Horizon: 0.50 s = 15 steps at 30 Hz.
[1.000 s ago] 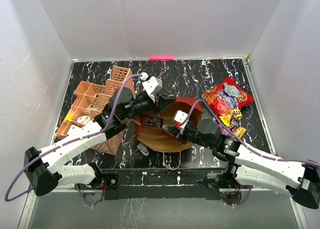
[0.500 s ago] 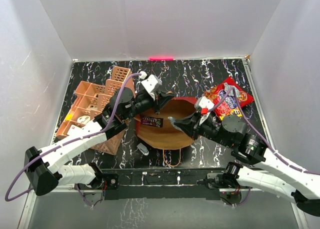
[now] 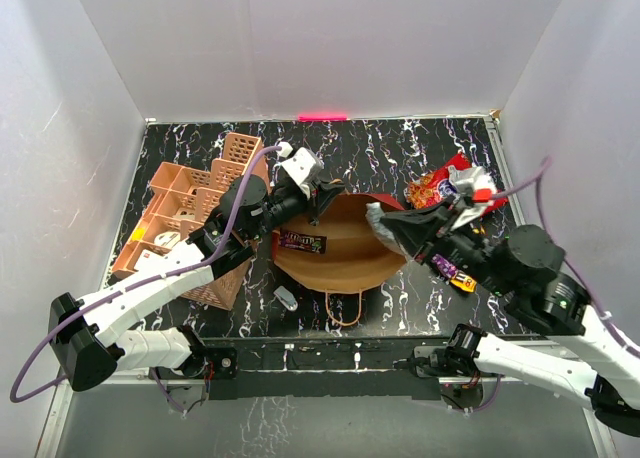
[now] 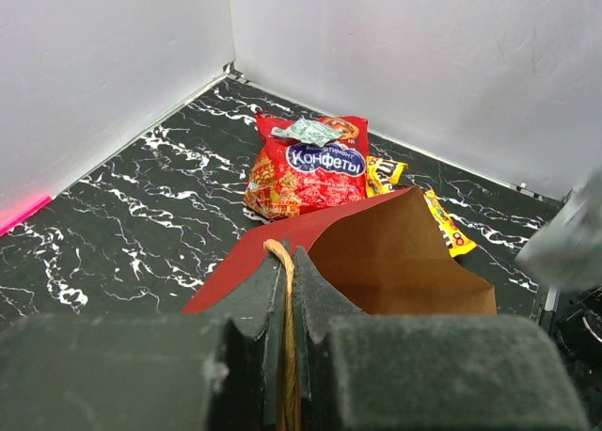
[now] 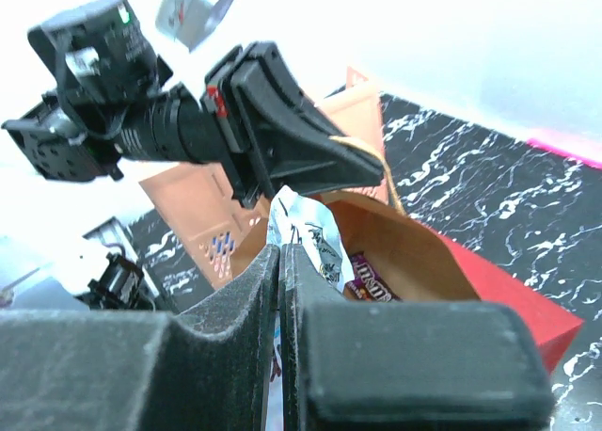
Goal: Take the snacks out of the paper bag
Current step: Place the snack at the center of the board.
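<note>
The paper bag lies open, dark red outside, brown inside. My left gripper is shut on its twisted handle and holds the rim up. My right gripper is raised over the bag's right rim, shut on a silver-blue packet. A purple packet lies inside the bag and also shows in the right wrist view. The red cookie bag lies on the table beyond the bag, with yellow and brown packets beside it. My right arm partly hides them in the top view.
A salmon-pink lattice organizer stands left of the bag, under my left arm. A small white item lies near the bag's front-left. The bag's other handle loop lies at the front. White walls enclose the table.
My right gripper has risen out of the bag and drawn back to the right with the silver-blue packet. The left gripper still holds the handle in the same place.
</note>
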Each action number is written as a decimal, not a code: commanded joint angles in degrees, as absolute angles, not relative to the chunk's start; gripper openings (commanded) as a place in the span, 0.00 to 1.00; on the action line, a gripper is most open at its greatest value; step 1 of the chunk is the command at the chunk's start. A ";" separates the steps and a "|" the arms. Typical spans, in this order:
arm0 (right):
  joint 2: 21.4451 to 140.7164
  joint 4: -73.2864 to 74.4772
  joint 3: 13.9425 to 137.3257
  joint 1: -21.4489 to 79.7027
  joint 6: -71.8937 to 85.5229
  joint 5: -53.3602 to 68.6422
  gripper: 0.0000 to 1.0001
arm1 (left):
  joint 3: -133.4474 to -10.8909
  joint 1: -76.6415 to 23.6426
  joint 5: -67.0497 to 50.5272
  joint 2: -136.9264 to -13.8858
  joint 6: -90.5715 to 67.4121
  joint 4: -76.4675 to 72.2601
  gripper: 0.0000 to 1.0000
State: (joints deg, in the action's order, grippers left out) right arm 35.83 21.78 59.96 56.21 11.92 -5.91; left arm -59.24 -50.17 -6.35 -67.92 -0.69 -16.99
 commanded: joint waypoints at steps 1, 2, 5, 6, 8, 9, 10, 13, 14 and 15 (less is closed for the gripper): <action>33.15 22.25 64.96 56.33 12.73 -13.32 0.07 | -59.02 -50.25 -4.82 -66.50 0.41 -17.85 0.00; 32.88 22.40 65.40 56.34 12.75 -15.58 0.07 | -58.84 -50.25 -4.46 -66.64 0.53 -17.95 0.00; 32.92 24.36 67.18 56.34 12.91 -22.75 0.07 | -59.32 -50.27 -4.07 -67.22 0.87 -17.26 0.00; 33.03 25.27 67.78 56.32 12.53 -24.98 0.07 | -59.53 -50.27 -4.45 -67.23 0.81 -17.09 0.00; 33.18 26.06 68.39 56.33 12.13 -30.56 0.07 | -59.23 -50.20 -4.98 -66.95 0.52 -17.59 0.00; 33.33 26.33 68.57 56.34 11.70 -33.86 0.07 | -59.02 -50.26 -4.96 -66.84 0.59 -17.78 0.00; 33.70 26.68 68.71 56.34 11.49 -37.47 0.07 | -58.95 -50.26 -4.62 -66.85 0.65 -17.87 0.00; 36.01 28.60 68.74 56.29 9.88 -47.11 0.07 | -59.46 -50.27 -4.38 -67.06 0.92 -17.06 0.00; 37.22 30.25 68.61 56.29 9.79 -50.50 0.07 | -59.53 -50.27 -4.71 -66.94 0.82 -17.08 0.00; 38.56 31.17 68.22 56.29 9.82 -53.42 0.07 | -59.32 -50.27 -4.96 -66.70 0.72 -17.36 0.00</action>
State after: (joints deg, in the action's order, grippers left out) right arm 34.09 27.75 66.83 56.21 11.40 -37.15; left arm -59.18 -50.17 -5.04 -67.92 0.16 -16.25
